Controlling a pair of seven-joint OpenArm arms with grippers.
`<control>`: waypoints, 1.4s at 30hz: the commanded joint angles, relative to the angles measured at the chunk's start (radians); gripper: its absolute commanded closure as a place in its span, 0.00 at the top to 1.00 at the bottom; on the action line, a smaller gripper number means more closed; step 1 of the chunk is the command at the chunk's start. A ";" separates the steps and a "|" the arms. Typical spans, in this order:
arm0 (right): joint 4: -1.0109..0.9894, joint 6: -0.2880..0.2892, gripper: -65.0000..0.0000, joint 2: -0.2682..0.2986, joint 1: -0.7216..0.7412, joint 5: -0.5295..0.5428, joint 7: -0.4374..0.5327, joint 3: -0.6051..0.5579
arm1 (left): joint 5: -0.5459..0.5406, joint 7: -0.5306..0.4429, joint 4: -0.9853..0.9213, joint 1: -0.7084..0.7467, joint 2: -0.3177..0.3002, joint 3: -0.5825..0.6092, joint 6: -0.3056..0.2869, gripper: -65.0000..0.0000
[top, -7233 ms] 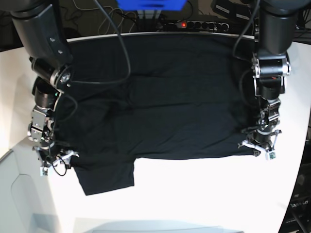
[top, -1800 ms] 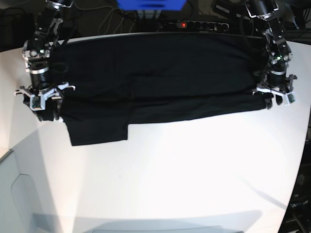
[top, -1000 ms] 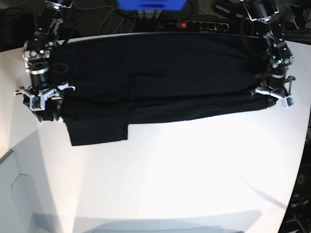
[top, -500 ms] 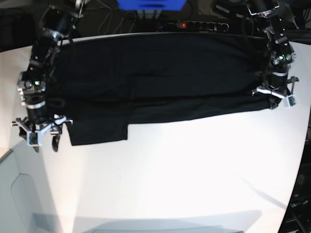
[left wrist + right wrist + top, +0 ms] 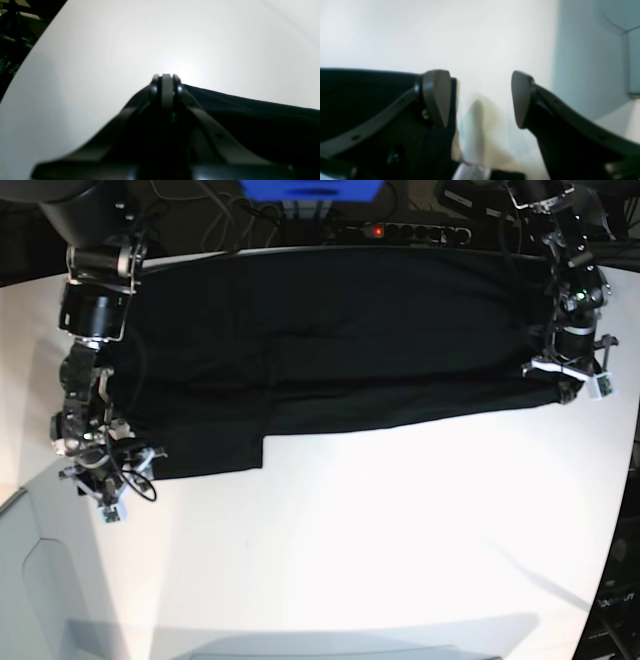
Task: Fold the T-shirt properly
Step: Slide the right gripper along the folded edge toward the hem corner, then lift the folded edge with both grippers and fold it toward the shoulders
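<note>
While the big white counter [image 5: 400, 560] takes up most of the base view, the T-shirt [image 5: 340, 350] lies across its far half, its near edge lifted at the left gripper, all black, no print showing. It's a long wide band w/ one sleeve piece sticking out toward the near side at the view's left. Its far edge sits close to the counter's far rim. Some soft wrinkles run across the middle.

Next biggest are the 2 arms. The right arm comes down along the shirt's edge at the view's left. The left arm comes down along the shirt's other end.

The right gripper [image 5: 108, 485] sits near the corner of that sleeve piece, just by the counter's edge. From the right wrist cam, its fingers [image 5: 436, 96] are spread wide apart w/ nothing between them but white counter [image 5: 482, 45]. One finger is right at the edge of the black cloth [image 5: 365, 95]; can't tell if it touches. The other finger is over bare counter.

The left gripper [image 5: 570, 375] sits at the shirt's near corner on the view's right. From the left wrist cam, its fingers [image 5: 163, 86] are pressed tight together. Black cloth [image 5: 250, 120] runs off to one side right from the tips. A bit of cloth is pinched in there, though all is dark.

A power strip w/ a red light [image 5: 377, 230] lies behind the counter.
</note>
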 commanded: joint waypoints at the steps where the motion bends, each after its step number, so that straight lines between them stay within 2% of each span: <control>1: -0.004 -0.002 0.60 0.010 0.037 0.008 0.024 0.002 | -0.004 -0.026 0.016 -0.003 -0.016 -0.006 0.002 0.00; 6: -0.047 -0.002 0.60 0.001 0.044 0.010 0.025 0.002 | -0.004 -0.026 0.016 -0.006 -0.016 -0.006 0.002 0.00; 14: -0.047 -0.002 0.60 -0.048 0.044 0.007 0.025 0.001 | -0.004 -0.026 0.013 -0.011 -0.016 -0.006 0.004 0.00; 22: -0.090 -0.004 0.60 -0.050 0.065 0.008 0.028 0.005 | -0.004 -0.026 0.015 -0.008 -0.016 -0.006 0.006 0.00; 30: -0.158 -0.004 0.58 -0.042 0.070 0.005 0.073 0.007 | -0.004 -0.026 0.013 -0.006 -0.016 -0.006 0.004 0.00; 32: -0.155 -0.004 0.52 -0.042 0.054 0.005 0.071 0.002 | -0.004 -0.026 0.018 -0.006 -0.016 -0.006 0.004 0.00; 33: -0.153 -0.004 0.45 -0.044 0.048 0.007 0.071 0.001 | -0.004 -0.026 0.018 -0.005 -0.016 -0.006 0.004 0.00; 37: -0.153 -0.002 0.05 -0.047 0.045 0.007 0.073 0.005 | -0.004 -0.026 0.019 -0.005 -0.016 -0.006 0.004 0.00; 38: -0.152 -0.002 0.00 -0.047 0.045 0.008 0.073 0.007 | -0.004 -0.026 0.019 -0.006 -0.016 -0.006 0.004 0.00; 42: -0.050 -0.002 0.00 -0.042 0.021 0.010 0.071 0.008 | -0.004 -0.029 0.019 -0.009 -0.016 -0.006 0.002 0.00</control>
